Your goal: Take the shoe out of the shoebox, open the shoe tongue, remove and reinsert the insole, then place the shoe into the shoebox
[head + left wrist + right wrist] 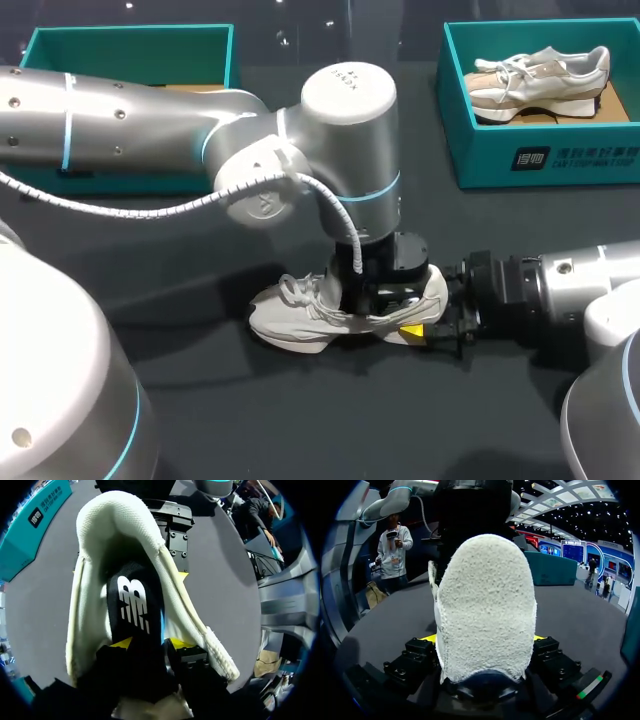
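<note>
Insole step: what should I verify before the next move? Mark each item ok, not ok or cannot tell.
1. Shoe out of its box, resting on the table: ok.
2. Right gripper fingers clamp the heel from both sides: ok.
3. Left gripper fingers pinch the black insole: ok.
4. Insole clear of the shoe: not ok, it sits within the opening.
5. Left shoebox free to receive the shoe: cannot tell, the left arm hides most of it.
</note>
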